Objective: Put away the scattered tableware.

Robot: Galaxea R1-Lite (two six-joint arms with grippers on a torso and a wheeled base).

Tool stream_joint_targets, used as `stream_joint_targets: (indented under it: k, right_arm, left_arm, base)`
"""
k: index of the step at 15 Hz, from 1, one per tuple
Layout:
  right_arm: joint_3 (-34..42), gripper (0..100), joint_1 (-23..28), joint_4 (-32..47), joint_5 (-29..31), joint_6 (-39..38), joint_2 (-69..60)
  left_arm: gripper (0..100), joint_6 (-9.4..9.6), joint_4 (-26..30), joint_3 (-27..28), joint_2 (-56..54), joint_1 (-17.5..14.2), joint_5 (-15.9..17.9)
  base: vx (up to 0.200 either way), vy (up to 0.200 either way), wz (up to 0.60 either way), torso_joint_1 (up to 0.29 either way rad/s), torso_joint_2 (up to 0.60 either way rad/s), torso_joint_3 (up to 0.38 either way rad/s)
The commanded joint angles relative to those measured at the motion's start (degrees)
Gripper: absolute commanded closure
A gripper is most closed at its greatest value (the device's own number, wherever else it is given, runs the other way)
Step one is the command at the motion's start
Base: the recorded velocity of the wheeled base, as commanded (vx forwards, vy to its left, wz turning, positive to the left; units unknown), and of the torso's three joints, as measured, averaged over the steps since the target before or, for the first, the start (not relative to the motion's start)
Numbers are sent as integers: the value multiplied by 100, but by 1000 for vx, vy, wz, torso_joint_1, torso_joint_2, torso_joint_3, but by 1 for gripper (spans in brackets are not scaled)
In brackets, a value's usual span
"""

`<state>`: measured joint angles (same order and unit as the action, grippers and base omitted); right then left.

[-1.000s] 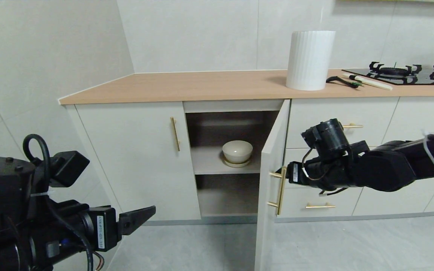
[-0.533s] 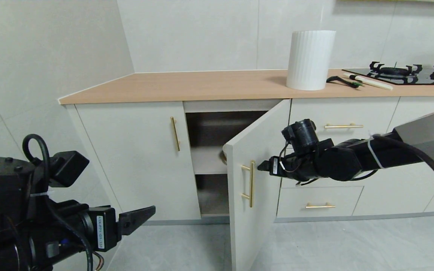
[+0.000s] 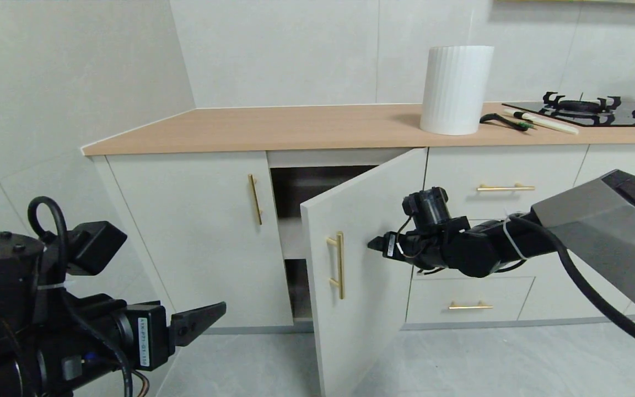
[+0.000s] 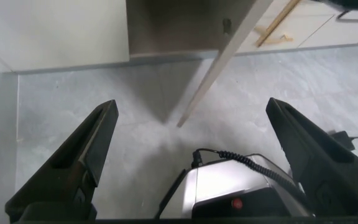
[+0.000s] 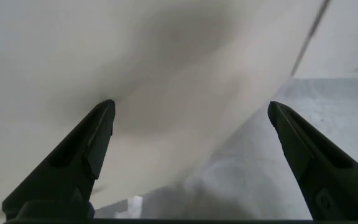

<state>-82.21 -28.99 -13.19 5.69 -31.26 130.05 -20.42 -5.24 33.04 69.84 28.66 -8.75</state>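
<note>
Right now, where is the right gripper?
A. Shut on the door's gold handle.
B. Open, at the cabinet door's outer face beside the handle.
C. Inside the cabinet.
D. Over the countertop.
B: the right gripper sits with fingers spread at the outer face of the partly open cabinet door, clear of the gold handle.

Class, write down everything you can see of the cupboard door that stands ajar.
The cupboard door is a flat, pale, matt panel like painted board, with a slim upright brass-coloured handle near its free edge. It hangs upright below the wooden counter, hinged on the robot's right, partly open with a dark gap beside it. The open right pincer is at its outer face, beside the handle.
</note>
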Motion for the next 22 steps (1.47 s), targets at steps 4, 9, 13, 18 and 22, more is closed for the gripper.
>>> stream_joint_targets:
  k: [4, 9, 13, 18, 22]
  right_arm:
    - [-357, 0, -204, -122, -7, -750, 82]
    - [-1095, 0, -230, -114, 20, -1875, 354]
    - [-1587, 0, -160, -87, 151, -2192, 688]
    - [-2343, 0, 95, 115, 626, -2183, 1251]
    - [-3125, 0, 218, 554, 1092, -2183, 1743]
  left_arm:
    - [0, -6, -3, 10, 21, -1, -12]
    - [0, -15, -12, 10, 30, -1, -12]
    - [0, -15, -12, 10, 38, -1, -12]
    - [0, -24, -12, 27, 47, -10, -12]
    - [0, -24, -12, 19, 47, -10, -4]
  base:
    - [50, 0, 0, 1, -1, 2]
    - [0, 0, 0, 0, 0, 0]
    - [0, 0, 0, 0, 0, 0]
    - [0, 0, 0, 0, 0, 0]
    - [0, 0, 0, 0, 0, 0]
